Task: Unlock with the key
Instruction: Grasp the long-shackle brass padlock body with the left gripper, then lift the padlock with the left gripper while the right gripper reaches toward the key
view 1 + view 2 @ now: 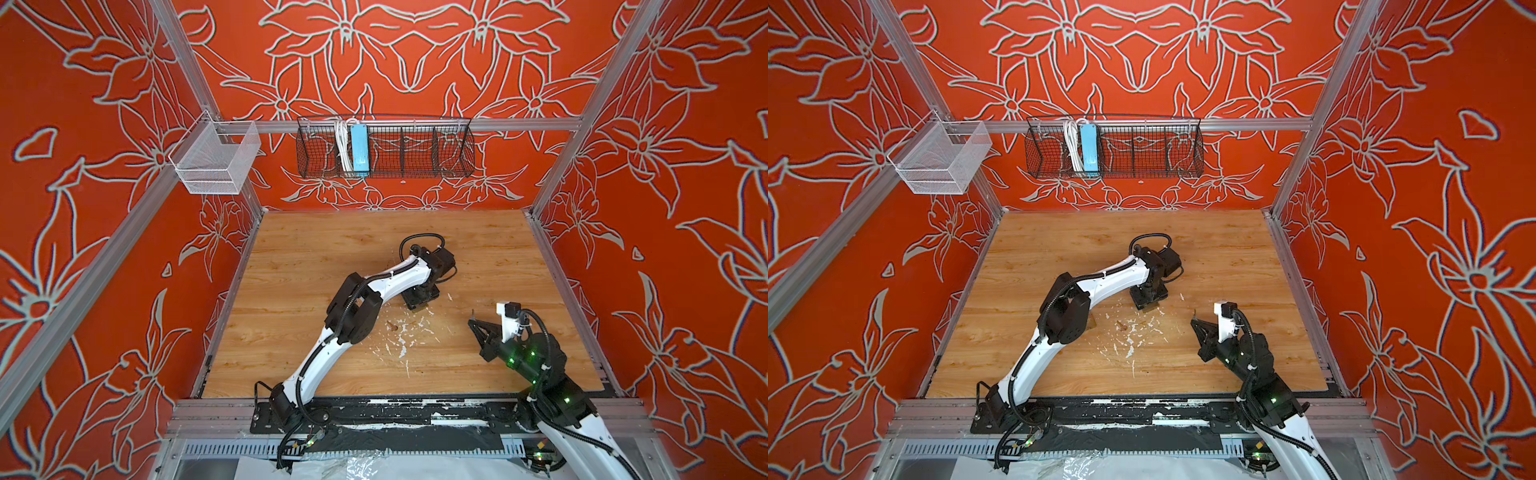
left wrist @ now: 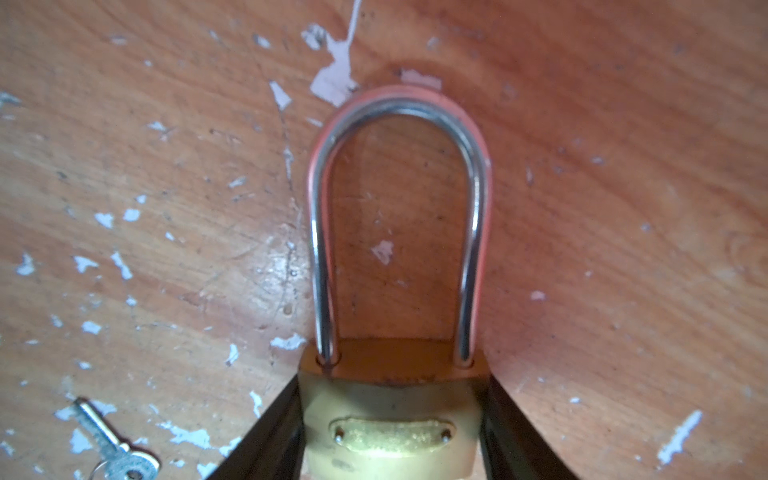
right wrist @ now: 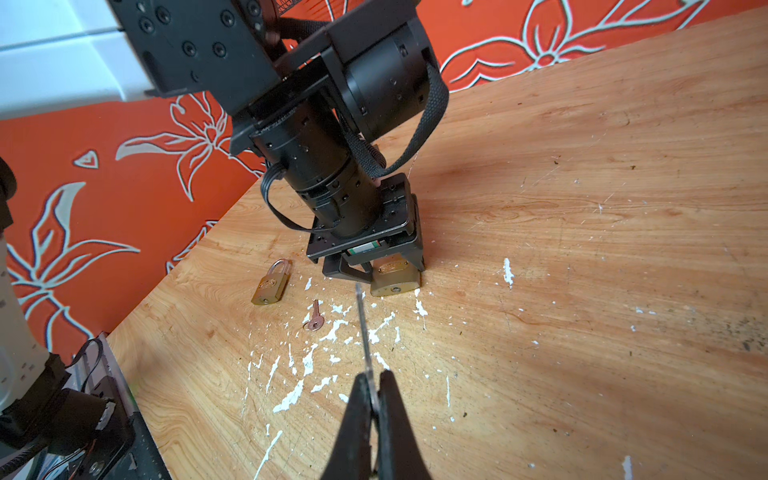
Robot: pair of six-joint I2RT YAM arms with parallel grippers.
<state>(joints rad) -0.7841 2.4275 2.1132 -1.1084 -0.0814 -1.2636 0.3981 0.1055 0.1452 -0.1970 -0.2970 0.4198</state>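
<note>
Bracing step: my left hand [image 2: 395, 376] flanks the padlock [image 2: 390, 436], grip unclear; right hand [image 3: 376, 379] pinches the key [image 3: 362, 328]; keyhole [image 3: 397, 288] alignment comes next.

We cannot read any words or numbers here.

The big padlock [image 2: 390, 432] has a little raised name plate on its front. The plate has bumpy marks on it, but they are too blurry for us to tell the letters.

The small padlock [image 3: 271, 286] has a plate like that too. It is much too tiny for us to read.

A green and white sticker [image 3: 365, 248] sits just above the big padlock. We can see its colors but no letters.

The held key [image 3: 362, 328] shows us only its thin edge. The key on the table [image 3: 314, 318] is too small and too blurry for us to read any marks on it.
</note>
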